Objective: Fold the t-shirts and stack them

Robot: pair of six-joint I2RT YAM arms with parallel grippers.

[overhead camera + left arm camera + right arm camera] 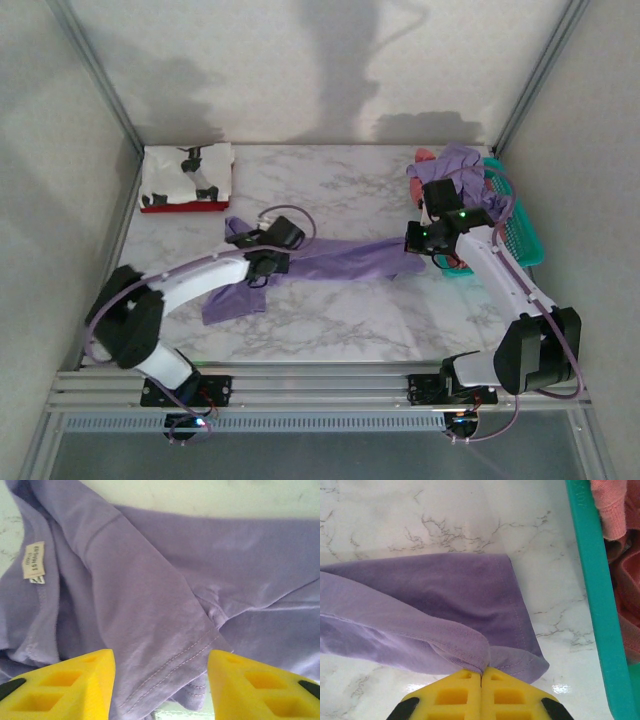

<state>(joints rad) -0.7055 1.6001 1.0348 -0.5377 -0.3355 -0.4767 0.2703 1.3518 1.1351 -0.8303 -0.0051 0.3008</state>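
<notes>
left end effector (160, 682): fingers apart, over lavender t-shirt (150, 595)
right end effector (481, 676): clamped on the t-shirt's edge
teal basket (592, 580): just right of right end effector

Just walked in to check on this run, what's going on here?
The two arms are working on a lavender t-shirt stretched across the marble table. The right claw is shut on its hem near the teal basket, while the left claw hangs open over the collar end. A white printed shirt lies folded on a red one at the far left; more shirts wait in the basket.
</notes>
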